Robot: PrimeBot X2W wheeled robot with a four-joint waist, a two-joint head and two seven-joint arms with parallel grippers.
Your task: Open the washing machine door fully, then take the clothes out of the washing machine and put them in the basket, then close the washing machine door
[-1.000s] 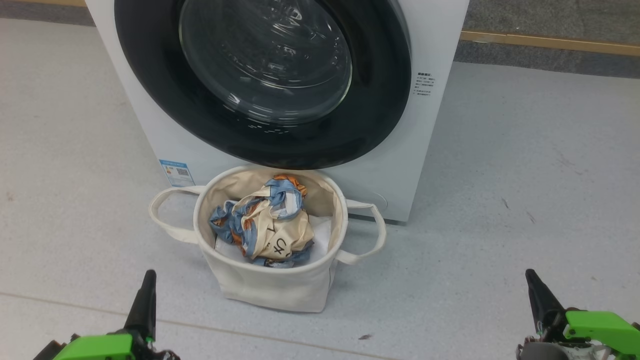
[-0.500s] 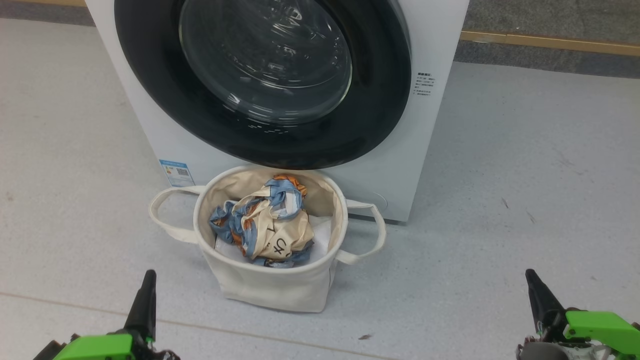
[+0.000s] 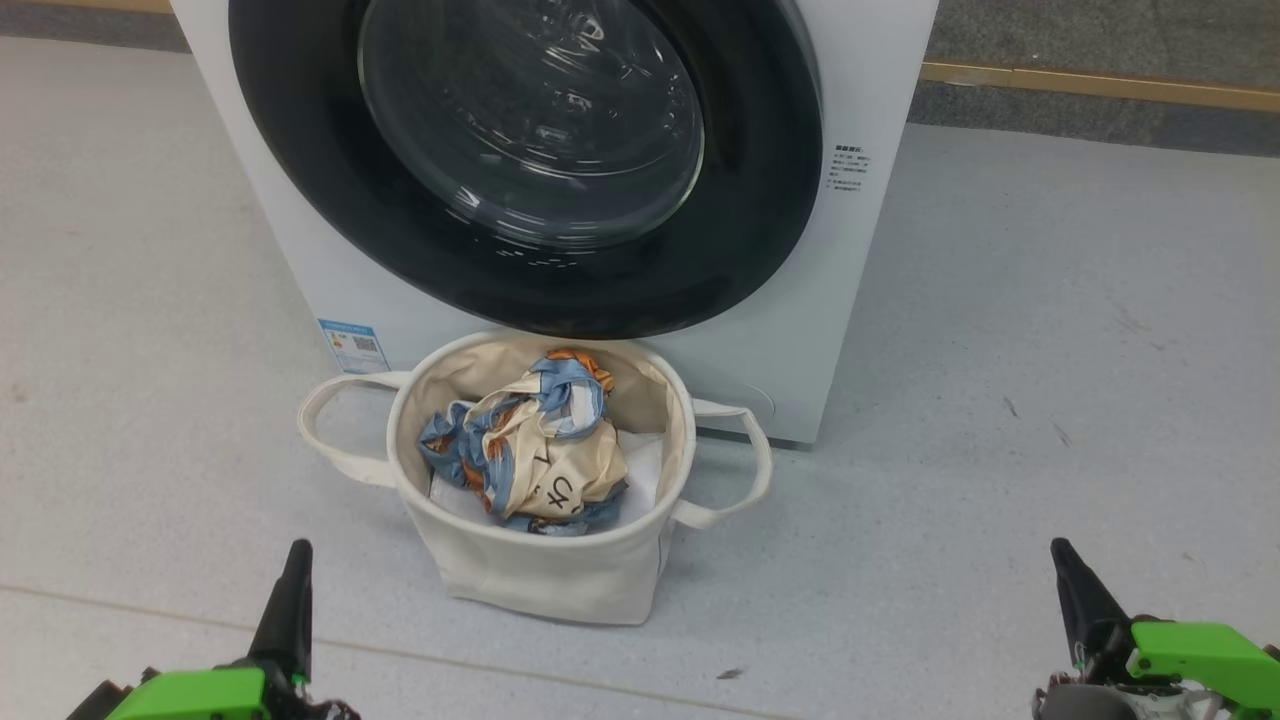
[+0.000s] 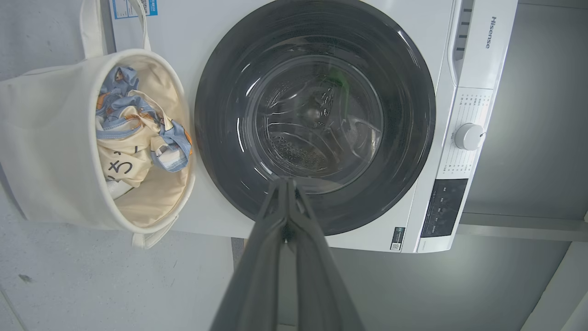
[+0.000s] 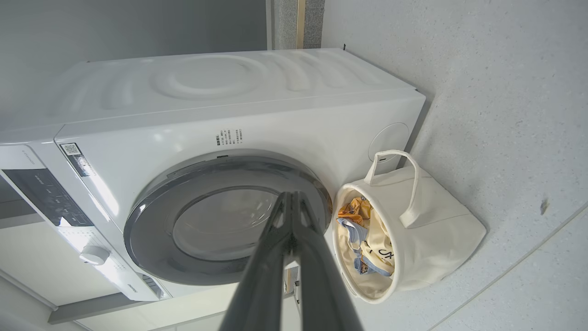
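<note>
On the speckled grey floor, crumpled blue, orange and cream clothes lie in the canvas basket, which stands close under the washing machine door, probably for short transfers. The door sits flush on the washing machine. The left gripper and right gripper wait near, pinched together and empty.

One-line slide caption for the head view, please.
Washing machine door shut, clothes in the basket; left pincer and right pincer shut, empty, low in frame.
</note>
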